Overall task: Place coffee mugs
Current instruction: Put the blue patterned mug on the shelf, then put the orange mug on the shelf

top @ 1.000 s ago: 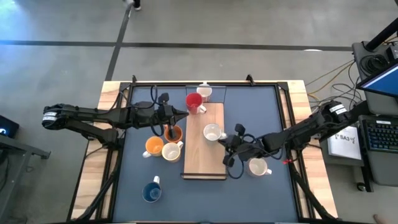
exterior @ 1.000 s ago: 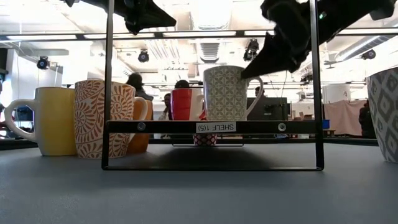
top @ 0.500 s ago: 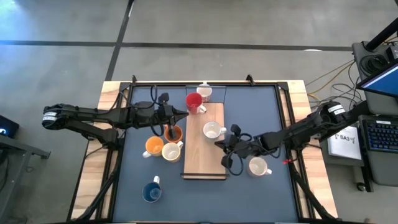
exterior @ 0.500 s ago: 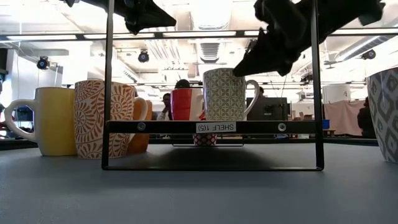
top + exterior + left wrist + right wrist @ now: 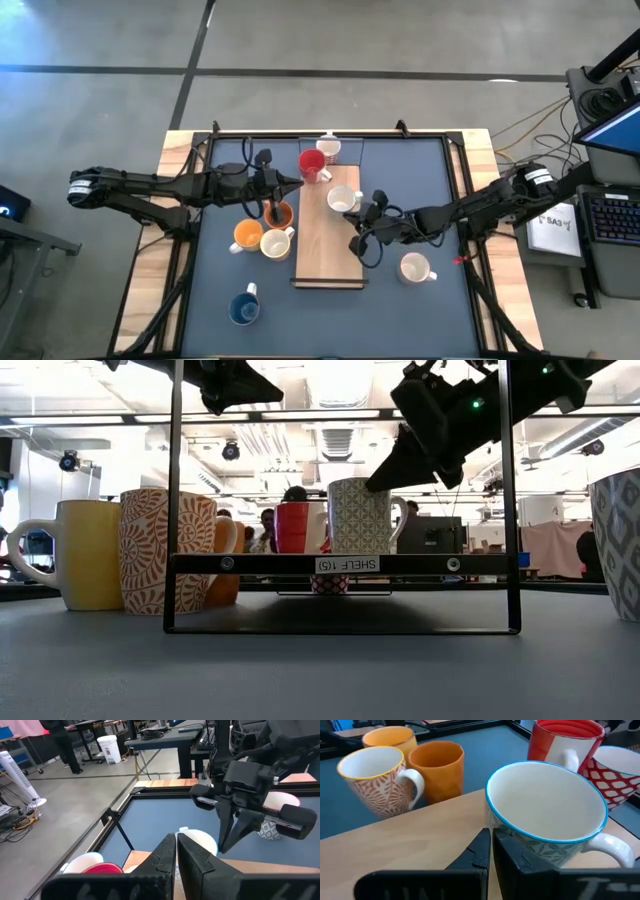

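On the wooden board [image 5: 328, 262] a white mug with a blue rim [image 5: 342, 198] stands upright on its base. My right gripper [image 5: 354, 212] is shut at the mug's near-right side. The same blue-rimmed mug [image 5: 547, 815] fills the right wrist view. A red mug [image 5: 312, 163] stands by the board's far left corner. My left gripper [image 5: 292, 183] hangs shut above the table just left of the red mug, touching nothing. Two orange mugs [image 5: 279, 213] [image 5: 247, 235] and a cream patterned mug [image 5: 273, 243] stand left of the board. My right gripper pushes the blue-rimmed mug with its shut fingertips [image 5: 482, 845]. They meet the outer wall [image 5: 512, 840] just below the rim, well away from the handle [image 5: 612, 847]. The fingers come slanting down from the table's near-right side. The mug stands upright on the board.
A blue mug [image 5: 243, 309] stands near the table's near edge, a white mug [image 5: 414, 268] right of the board, and a red-patterned white mug [image 5: 328, 147] at the far edge. A black shelf frame [image 5: 340, 565] crosses the low view. People show in the room behind.
My right gripper has moved toward the table's far edge and a little left, staying shut. The blue-rimmed mug has slid along the board ahead of it, toward the red mug, still upright.
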Tool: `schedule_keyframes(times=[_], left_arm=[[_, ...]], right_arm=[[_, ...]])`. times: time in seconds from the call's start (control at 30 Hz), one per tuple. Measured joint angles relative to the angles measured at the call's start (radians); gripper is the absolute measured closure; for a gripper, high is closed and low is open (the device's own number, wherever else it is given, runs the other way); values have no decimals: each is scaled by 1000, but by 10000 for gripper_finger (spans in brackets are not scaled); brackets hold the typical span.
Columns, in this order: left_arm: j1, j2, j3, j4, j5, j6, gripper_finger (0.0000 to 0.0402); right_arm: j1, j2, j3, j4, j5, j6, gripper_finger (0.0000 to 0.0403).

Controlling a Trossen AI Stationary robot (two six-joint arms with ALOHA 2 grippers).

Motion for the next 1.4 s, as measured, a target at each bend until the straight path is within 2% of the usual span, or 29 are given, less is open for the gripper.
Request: schedule_keyframes(times=[0.33, 0.5, 0.7, 1.13, 1.4], left_arm=[[0, 0, 0, -17, 0, -12, 402], [0, 0, 0, -17, 0, -37, 402], [-8, 0, 0, -16, 0, -100, 402], [-155, 1, -6, -23, 0, -193, 402], [-222, 1, -15, 34, 0, -218, 402]], right_arm=[[-14, -60, 0, -89, -22, -60, 392], [-14, -117, -2, -111, -96, -120, 392], [-14, -166, -19, -109, -125, -196, 392], [-14, -261, -65, -104, -288, -337, 392], [-14, -288, -175, 146, -340, -445, 392]])
